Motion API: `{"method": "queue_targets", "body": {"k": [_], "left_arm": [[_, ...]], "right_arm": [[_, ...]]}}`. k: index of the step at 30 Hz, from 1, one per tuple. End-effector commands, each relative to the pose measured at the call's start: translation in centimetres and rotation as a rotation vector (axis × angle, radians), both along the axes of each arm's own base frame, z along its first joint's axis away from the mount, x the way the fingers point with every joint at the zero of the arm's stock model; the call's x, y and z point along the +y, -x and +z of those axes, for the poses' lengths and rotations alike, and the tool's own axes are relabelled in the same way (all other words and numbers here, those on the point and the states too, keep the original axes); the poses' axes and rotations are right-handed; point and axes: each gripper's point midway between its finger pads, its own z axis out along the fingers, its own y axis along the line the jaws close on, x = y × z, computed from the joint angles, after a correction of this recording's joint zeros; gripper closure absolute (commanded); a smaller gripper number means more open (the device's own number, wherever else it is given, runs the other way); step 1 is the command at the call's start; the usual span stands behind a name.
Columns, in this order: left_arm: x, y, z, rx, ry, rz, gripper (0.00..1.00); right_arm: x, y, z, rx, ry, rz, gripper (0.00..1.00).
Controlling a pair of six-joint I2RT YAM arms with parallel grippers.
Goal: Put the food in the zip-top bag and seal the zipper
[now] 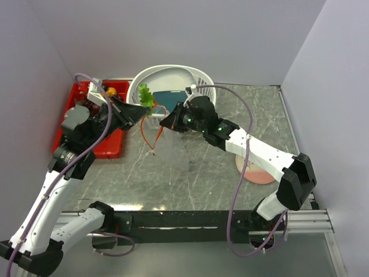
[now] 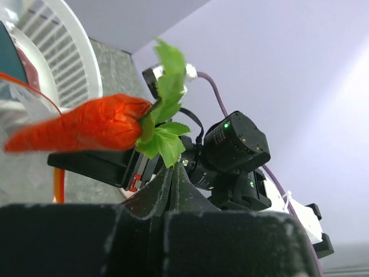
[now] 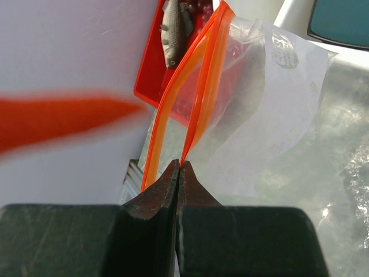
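Observation:
My left gripper (image 2: 171, 165) is shut on the green leaves (image 2: 164, 115) of the orange carrot (image 2: 86, 124), which hangs in the air pointing left. From above, the carrot (image 1: 147, 98) sits over the front left part of the white basket. My right gripper (image 3: 180, 164) is shut on one side of the red-orange zipper (image 3: 202, 75), holding the clear zip-top bag (image 3: 271, 98) up with its mouth gaping. The bag's zipper loop (image 1: 153, 137) dangles between the two grippers. A grey fish (image 3: 172, 32) and dark grapes (image 3: 199, 6) lie in the red tray (image 3: 151, 78).
The white slotted basket (image 1: 173, 76) holds a teal dish (image 1: 168, 98) at the front. The red tray (image 1: 109, 144) lies left, under my left arm. A pink-and-cream plate (image 1: 253, 174) lies partly under my right arm. Walls close in on the left, right and back.

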Motion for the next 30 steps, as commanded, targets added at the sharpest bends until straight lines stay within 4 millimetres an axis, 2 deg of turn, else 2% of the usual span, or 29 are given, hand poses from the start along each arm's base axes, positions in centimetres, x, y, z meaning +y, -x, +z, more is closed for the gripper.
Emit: {"method": "queue_targets", "body": {"k": [1,5,6,7,9,11,12,14,16,19,22,23,24,26,28,30], "left_arm": [[-1.0,-0.1,0.2,-0.003,0.068,-0.010,0.99],[-1.5,-0.4,-1.9,0.063,0.069,0.011,0.99],[-1.5,-0.6,-2.4,0.075,0.069,0.016,0.99],[-1.6,-0.9,-3.6,0.104,0.066,0.025,0.99],[-2.0,-1.1,-5.5,0.160,0.071,0.022,0.99],[-2.6,-1.2,-7.0,0.215,0.075,0.015,0.99],[-2.8,-1.2,-7.9,0.241,0.072,0.016,0.99],[-3.1,-1.2,-8.9,0.276,0.068,0.031,0.99],[-3.0,-1.2,-9.5,0.306,0.051,0.047,0.99],[-3.3,-1.2,-9.8,0.326,0.024,0.048,0.94],[-4.0,-1.5,-10.4,0.346,-0.030,0.032,0.54],[-4.4,-1.6,-10.7,0.341,-0.058,0.021,0.24],[-4.6,-1.6,-10.3,0.327,-0.065,0.016,0.19],[-4.7,-1.6,-9.8,0.300,-0.087,0.010,0.16],[-4.3,-1.8,-9.3,0.281,-0.104,0.030,0.16],[-3.7,-2.3,-8.5,0.246,-0.134,0.064,0.20]], "right_arm": [[-0.3,-0.5,5.0,-0.105,-0.091,-0.026,1.00],[-1.5,-0.4,5.5,-0.131,-0.084,-0.063,1.00],[-1.8,-0.3,5.0,-0.124,-0.076,-0.072,1.00],[-1.9,0.1,5.5,-0.136,-0.087,-0.073,1.00],[-2.4,0.4,5.1,-0.142,-0.077,-0.093,1.00],[-2.8,1.0,5.5,-0.171,-0.068,-0.103,1.00],[-3.2,0.8,5.0,-0.177,-0.047,-0.133,1.00],[-3.5,1.3,5.1,-0.199,-0.035,-0.140,1.00],[-3.8,1.4,4.4,-0.200,-0.014,-0.161,1.00],[-4.2,1.6,3.3,-0.203,0.011,-0.178,1.00],[-4.3,1.9,3.0,-0.213,0.031,-0.184,1.00],[-4.4,1.9,3.1,-0.218,0.032,-0.190,1.00],[-4.4,2.0,3.1,-0.219,0.035,-0.188,1.00],[-4.7,2.0,3.4,-0.227,0.035,-0.200,1.00],[-5.1,2.0,3.4,-0.228,0.043,-0.207,1.00],[-5.3,1.9,3.2,-0.227,0.054,-0.216,1.00]]}}
